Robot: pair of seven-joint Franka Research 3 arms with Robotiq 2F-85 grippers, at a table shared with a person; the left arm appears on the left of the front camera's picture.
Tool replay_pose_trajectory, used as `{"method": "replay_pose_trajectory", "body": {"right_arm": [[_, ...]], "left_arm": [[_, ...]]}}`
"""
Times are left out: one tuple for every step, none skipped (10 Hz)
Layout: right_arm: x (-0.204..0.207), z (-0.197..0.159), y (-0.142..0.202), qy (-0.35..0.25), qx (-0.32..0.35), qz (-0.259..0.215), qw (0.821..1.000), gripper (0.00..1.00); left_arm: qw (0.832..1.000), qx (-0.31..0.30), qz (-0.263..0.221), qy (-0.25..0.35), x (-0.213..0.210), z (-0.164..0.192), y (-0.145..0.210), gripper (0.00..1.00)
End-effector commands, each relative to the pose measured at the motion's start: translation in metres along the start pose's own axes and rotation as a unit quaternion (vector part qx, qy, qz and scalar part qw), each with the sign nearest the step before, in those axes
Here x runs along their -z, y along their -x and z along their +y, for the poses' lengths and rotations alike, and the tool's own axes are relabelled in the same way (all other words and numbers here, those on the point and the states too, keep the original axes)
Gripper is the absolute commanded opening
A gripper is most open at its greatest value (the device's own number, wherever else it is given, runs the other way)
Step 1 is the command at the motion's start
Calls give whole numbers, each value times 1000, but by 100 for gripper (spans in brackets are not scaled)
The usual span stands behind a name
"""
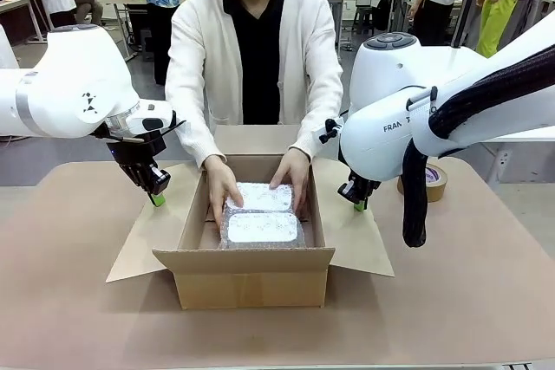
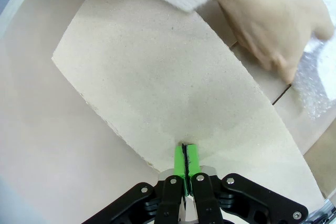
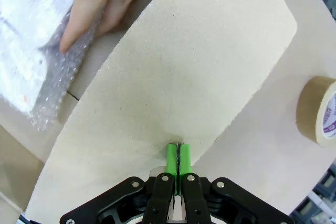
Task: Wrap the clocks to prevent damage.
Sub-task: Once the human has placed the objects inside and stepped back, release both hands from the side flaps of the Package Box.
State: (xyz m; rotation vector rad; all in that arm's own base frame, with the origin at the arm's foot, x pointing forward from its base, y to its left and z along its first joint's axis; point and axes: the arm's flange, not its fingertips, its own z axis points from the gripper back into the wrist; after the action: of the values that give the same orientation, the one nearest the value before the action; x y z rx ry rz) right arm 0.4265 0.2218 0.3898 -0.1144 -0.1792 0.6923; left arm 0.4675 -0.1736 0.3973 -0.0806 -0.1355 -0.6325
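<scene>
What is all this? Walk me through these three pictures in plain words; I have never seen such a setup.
Two white robot arms work at a brown table, opposite a person. The wide picture is taken from between the arms. The other two come from a camera on each arm's wrist, looking along its fingers. The left end effector and the right end effector are both shut and hold nothing. Their tips rest on the side flaps of an open cardboard box. The person's hands are on two bubble-wrapped parcels inside the box. A roll of tape lies on the table near the right arm.
</scene>
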Motion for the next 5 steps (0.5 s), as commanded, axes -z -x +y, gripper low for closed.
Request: {"method": "replay_pose_trajectory", "body": {"right_arm": [[1,1,0,2,-4,1,1000,4],[1,1,0,2,-4,1,1000,4],[1,1,0,2,-4,1,1000,4],[1,1,0,2,-4,1,1000,4],[1,1,0,2,-4,1,1000,4]], "left_arm": [[1000,0,2,1,1,1,1,5],[1000,0,2,1,1,1,1,5],[1000,0,2,1,1,1,1,5],[1000,0,2,1,1,1,1,5],[1000,0,2,1,1,1,1,5]]}}
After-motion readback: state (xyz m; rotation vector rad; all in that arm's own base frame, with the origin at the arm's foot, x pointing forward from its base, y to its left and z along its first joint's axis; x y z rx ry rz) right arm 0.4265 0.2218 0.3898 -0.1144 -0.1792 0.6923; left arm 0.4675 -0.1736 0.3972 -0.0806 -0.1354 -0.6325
